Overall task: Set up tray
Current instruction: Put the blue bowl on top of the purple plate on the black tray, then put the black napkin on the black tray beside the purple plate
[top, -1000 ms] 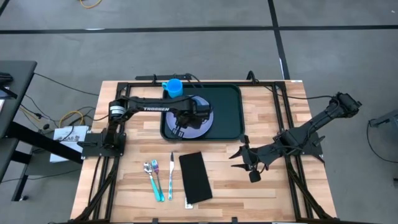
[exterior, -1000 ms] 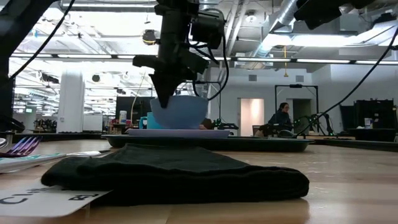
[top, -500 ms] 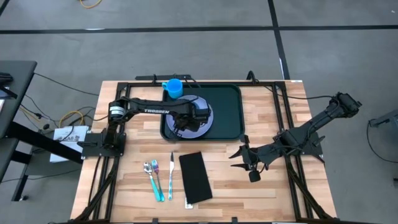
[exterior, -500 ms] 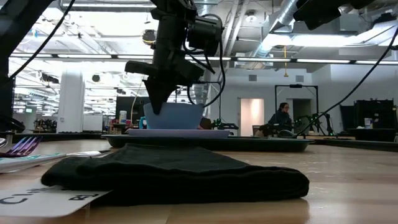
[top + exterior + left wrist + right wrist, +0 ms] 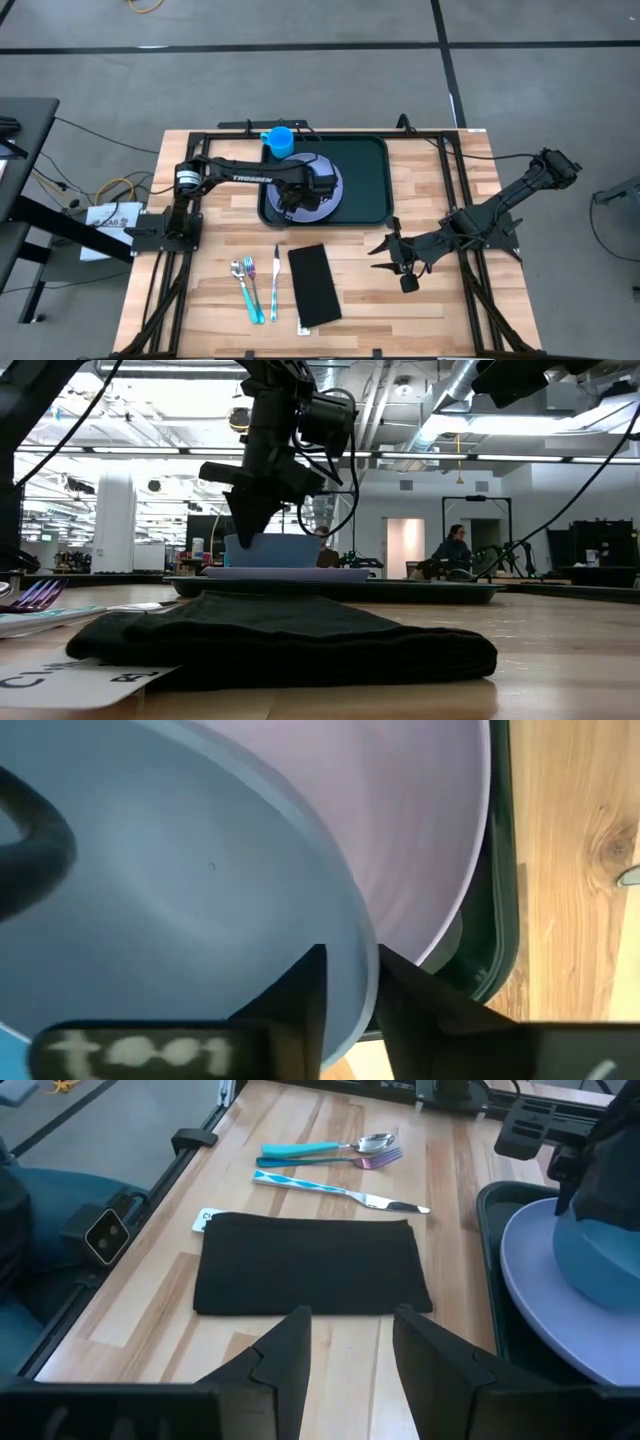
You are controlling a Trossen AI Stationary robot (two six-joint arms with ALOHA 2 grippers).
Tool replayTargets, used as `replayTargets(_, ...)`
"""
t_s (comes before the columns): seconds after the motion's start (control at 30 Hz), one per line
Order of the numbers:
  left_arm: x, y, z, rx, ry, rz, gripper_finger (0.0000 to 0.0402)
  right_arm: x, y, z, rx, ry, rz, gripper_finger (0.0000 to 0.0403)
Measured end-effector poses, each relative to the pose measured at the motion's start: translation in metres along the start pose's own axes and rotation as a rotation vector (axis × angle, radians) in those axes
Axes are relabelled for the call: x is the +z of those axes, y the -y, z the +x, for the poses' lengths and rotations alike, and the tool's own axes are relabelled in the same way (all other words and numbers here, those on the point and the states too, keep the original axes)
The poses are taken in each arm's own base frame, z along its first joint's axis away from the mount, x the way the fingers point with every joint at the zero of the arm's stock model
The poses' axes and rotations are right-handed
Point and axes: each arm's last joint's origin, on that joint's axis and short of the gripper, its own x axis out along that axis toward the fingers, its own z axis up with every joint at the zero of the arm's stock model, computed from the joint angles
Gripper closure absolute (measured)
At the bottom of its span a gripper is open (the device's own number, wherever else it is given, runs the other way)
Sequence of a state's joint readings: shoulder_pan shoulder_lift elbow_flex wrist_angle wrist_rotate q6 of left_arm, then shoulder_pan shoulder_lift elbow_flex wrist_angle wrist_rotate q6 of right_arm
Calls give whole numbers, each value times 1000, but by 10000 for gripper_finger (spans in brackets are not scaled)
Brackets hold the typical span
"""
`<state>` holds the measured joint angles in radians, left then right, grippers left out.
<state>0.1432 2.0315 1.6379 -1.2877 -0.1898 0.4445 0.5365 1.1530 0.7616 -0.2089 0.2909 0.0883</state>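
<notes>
The tray lies at the desk's far middle, carrying a plate and a blue bowl. The left end effector straddles the bowl's rim, fingers slightly parted. The right end effector hovers open near the napkin.

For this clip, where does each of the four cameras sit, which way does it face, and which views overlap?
High view: overhead, straight down on the table; both arms show.
Low view: table height, level across the black napkin towards the room; left gripper at the blue bowl.
Left wrist view: on the left arm, its fingers straddling the bowl's rim.
Right wrist view: right gripper open, facing napkin and cutlery.
Shared: all show the lilac plate on the green tray.
</notes>
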Motion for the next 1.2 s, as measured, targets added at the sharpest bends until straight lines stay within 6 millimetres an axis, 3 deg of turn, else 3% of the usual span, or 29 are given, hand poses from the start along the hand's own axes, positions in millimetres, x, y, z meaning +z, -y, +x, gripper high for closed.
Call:
replayTargets(0.4, -2, 0, 0, 30, -37, -16, 245, 0, 0, 0, 0, 0, 0, 268)
replayTargets(0.57, -10, -2, -20, 44, -111, -42, 237, 0, 0, 0, 0, 0, -1, 270)
replayTargets(0.77, -15, -12, -75, 114, -28, -143, 237, 1, 1, 0, -33, 11, 3, 268)
replayTargets(0.9, -28, -13, -130, 195, 166, -265, 237, 1, 3, 0, -66, 18, 60, 270)
replayTargets(1.07, -65, 9, -195, 157, 516, -384, 237, 1, 9, 8, -92, 10, 141, 268)
replayTargets(1.2, -90, 41, -225, 157, 820, -394, 237, -5, 11, 28, -113, -32, 144, 270)
